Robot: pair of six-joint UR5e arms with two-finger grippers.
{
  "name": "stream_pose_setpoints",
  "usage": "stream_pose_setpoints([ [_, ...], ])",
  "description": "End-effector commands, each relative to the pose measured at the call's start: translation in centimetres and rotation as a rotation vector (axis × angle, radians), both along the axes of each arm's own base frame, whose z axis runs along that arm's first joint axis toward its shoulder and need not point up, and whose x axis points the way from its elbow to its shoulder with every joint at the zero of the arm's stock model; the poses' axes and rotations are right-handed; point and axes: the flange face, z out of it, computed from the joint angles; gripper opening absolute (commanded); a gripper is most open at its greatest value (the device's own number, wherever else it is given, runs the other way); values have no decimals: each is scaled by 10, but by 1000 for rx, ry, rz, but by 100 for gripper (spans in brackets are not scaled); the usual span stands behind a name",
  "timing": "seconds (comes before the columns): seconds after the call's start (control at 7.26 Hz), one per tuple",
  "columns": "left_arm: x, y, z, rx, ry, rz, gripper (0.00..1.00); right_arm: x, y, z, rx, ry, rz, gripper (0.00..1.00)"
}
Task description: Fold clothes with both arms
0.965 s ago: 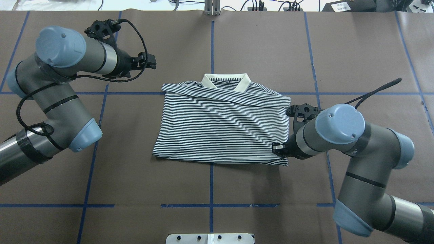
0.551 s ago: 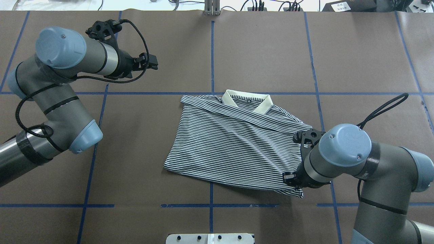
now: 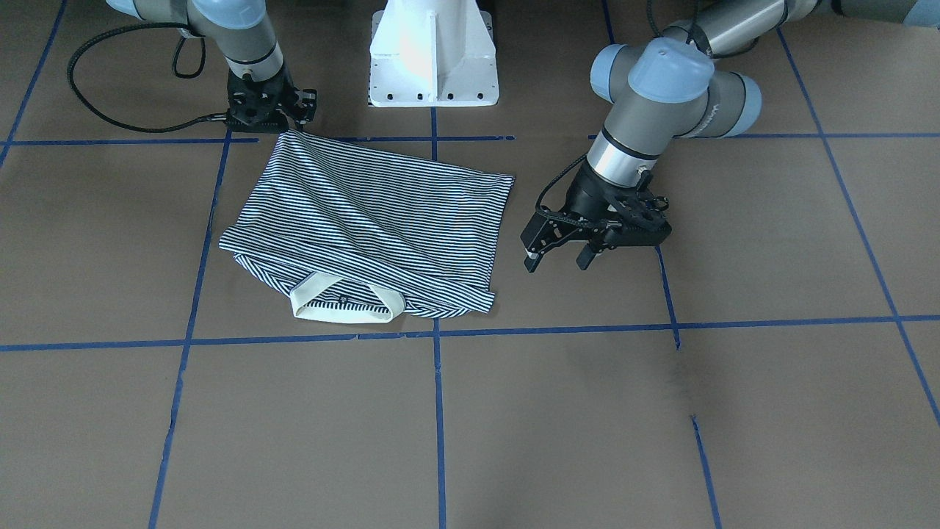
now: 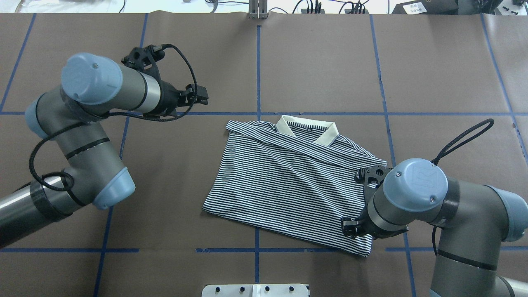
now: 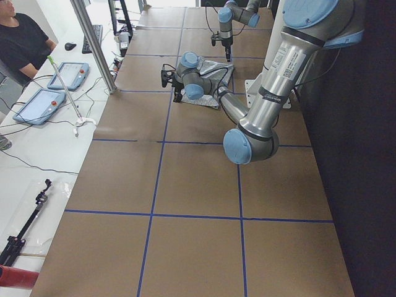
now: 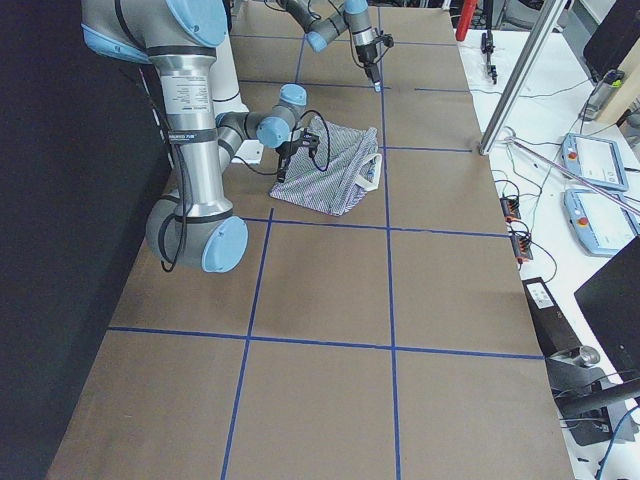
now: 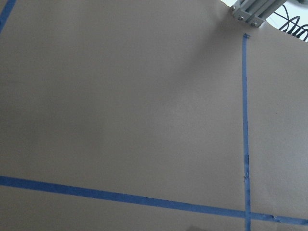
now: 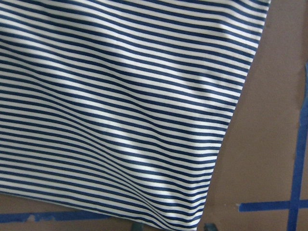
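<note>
The striped polo shirt (image 4: pixel 288 185) lies folded and skewed on the brown table, with its cream collar (image 4: pixel 307 130) at the far side. It also shows in the front view (image 3: pixel 367 220). My right gripper (image 4: pixel 350 227) is opening at the shirt's near right corner, which rises to it in the front view (image 3: pixel 283 126). The right wrist view is filled with striped fabric (image 8: pixel 120 110). My left gripper (image 4: pixel 204 98) is open and empty, a little above the table to the left of the shirt and apart from it; its spread jaws show in the front view (image 3: pixel 557 261).
The white pedestal base (image 3: pixel 433 55) stands at the near table edge, close behind the shirt. Blue tape lines (image 7: pixel 144 199) cross the brown paper cover. A seated operator (image 5: pixel 21 43) and tablets are on the side bench beyond the far edge.
My right gripper has dragged the shirt toward the robot and to the right, turning it askew. My left arm has moved right and nearer to the shirt, gripper still open.
</note>
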Motion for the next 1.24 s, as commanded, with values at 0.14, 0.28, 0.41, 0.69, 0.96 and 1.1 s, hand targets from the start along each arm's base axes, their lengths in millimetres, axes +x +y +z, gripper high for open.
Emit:
stream_pose_setpoints([
  [0.14, 61, 154, -34, -310, -77, -16, 99, 24, -57, -65, 72, -134, 131, 100],
  [0.28, 91, 194, -27, -372, -95, -33, 96, 34, -76, -87, 95, -169, 177, 100],
  [0.41, 114, 207, -16, -386, -125, -54, 94, 43, -86, -92, 101, -177, 200, 100],
  [0.69, 129, 196, 7, -394, -173, -108, 92, 39, -87, -97, 112, -180, 206, 100],
  [0.96, 127, 193, 6, -390, -171, -120, 86, 40, -89, -97, 115, -179, 211, 100],
  [1.1, 127, 193, 8, -391, -174, -120, 81, 40, -89, -97, 116, -180, 211, 100],
])
